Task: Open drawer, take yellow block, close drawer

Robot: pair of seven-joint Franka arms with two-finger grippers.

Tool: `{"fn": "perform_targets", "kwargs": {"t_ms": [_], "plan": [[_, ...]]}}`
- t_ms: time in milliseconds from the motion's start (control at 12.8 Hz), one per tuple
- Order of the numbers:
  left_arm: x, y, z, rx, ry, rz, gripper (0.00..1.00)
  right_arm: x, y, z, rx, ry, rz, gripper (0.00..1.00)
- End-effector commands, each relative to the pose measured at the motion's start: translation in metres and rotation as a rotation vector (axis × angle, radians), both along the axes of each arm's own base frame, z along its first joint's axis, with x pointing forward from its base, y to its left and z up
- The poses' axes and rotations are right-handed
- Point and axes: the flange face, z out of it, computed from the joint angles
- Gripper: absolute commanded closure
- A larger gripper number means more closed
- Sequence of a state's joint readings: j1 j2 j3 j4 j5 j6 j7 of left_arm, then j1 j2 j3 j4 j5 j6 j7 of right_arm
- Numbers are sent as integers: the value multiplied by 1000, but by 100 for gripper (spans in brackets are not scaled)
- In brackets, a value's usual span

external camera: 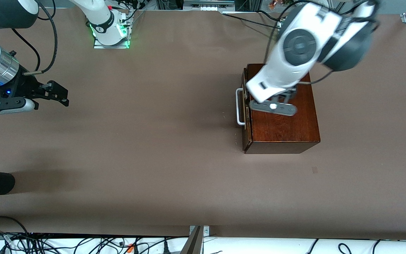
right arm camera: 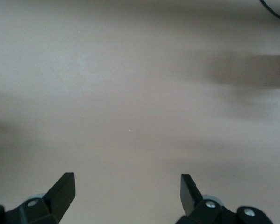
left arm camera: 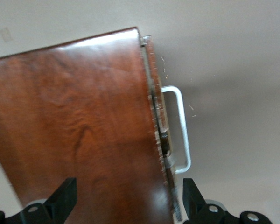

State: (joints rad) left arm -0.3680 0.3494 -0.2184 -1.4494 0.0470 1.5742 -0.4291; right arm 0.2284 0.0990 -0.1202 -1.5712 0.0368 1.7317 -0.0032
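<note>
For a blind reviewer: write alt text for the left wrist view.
The open left gripper hangs over a glossy reddish-brown wooden box on a brown table. Its drawer looks shut or nearly so, white handle untouched.

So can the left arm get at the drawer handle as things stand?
Probably yes. The left gripper hangs open over the box, well above the handle. The handle sticks out over bare table, nothing around it. The right gripper waits at its own end, open.

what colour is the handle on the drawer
White. The handle shows best in the left wrist view, a U-shaped bar on the drawer front.
</note>
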Motion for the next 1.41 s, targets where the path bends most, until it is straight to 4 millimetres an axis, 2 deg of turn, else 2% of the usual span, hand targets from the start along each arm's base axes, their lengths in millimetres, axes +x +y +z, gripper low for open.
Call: {"fn": "perform_targets", "kwargs": {"t_ms": [0, 235, 391, 626, 1096, 1330], "plan": [[-18, -53, -32, 91, -56, -11, 0, -2, -1, 1, 19, 4, -16, 0], [-40, -108, -89, 174, -127, -2, 0, -2, 2, 1, 20, 3, -12, 0], [-50, -129, -124, 244, -175, -12, 0, -2, 2, 0, 19, 6, -12, 0], [-48, -134, -151, 231, -177, -9, 0, -2, 2, 1, 19, 3, -10, 0], [-44, -124, -170, 261, -167, -9, 0, -2, 1, 0, 19, 6, -12, 0], [-52, -118, -190, 293, -136, -16, 0, -2, 1, 0, 19, 6, -12, 0]]}}
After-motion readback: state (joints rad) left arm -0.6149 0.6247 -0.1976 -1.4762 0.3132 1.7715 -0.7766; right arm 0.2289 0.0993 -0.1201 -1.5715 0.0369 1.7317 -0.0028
